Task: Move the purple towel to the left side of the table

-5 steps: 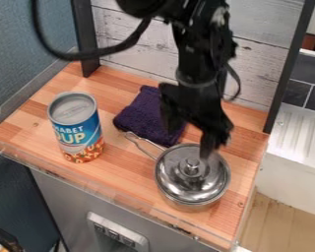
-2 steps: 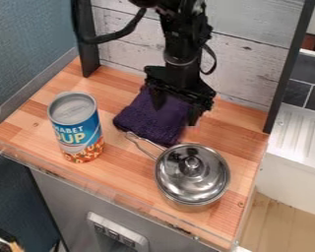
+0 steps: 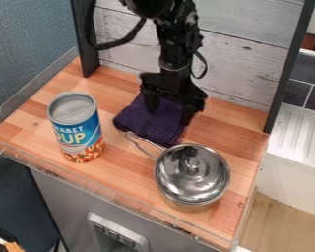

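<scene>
The black gripper [image 3: 168, 112] hangs over the back part of the purple towel [image 3: 149, 124], its two fingers apart, one over the towel and the other by its right edge. The towel lies folded on the wooden table [image 3: 128, 185], behind the pot and right of the can. Whether the fingertips touch the cloth I cannot tell.
A soup can [image 3: 77, 127] stands upright on the left of the table. At the front right sits a metal pot with a lid [image 3: 192, 174], its handle pointing toward the towel. A whitewashed plank wall [image 3: 242, 64] rises behind.
From over the pot's lid, the gripper has moved back and left to the towel, shifting slightly further left and down most recently. The towel, can and pot have kept their places.
</scene>
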Motion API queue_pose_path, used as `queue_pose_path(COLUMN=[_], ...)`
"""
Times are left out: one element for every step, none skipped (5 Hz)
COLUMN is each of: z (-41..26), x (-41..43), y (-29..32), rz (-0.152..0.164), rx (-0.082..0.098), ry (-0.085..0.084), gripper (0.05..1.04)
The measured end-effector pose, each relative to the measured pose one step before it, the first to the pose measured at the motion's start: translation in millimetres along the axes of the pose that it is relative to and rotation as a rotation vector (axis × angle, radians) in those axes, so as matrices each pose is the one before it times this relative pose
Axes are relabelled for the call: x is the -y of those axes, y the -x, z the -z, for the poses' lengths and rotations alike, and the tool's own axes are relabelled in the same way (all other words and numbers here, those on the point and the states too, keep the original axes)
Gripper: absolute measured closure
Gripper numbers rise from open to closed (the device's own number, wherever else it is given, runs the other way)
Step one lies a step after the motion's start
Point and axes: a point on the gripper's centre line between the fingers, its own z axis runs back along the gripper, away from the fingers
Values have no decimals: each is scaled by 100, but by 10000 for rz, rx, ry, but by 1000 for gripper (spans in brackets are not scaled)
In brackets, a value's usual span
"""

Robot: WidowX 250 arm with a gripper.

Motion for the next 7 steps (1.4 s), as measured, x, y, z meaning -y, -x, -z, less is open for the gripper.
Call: queue_pose_path(z=[914, 429, 371, 255, 320, 113, -172], x=[-903, -1650, -2196, -2994, -2829, -1277, -249], y=[-627, -314, 146, 454, 1193, 450, 226], rz=[-125, -105, -244, -312, -506, -1, 191], rx=[-96, -76, -76, -124, -320, -147, -57], ry=[-69, -153, -111, -274, -120, 22, 391], gripper=[82, 82, 82, 82, 82, 82, 82])
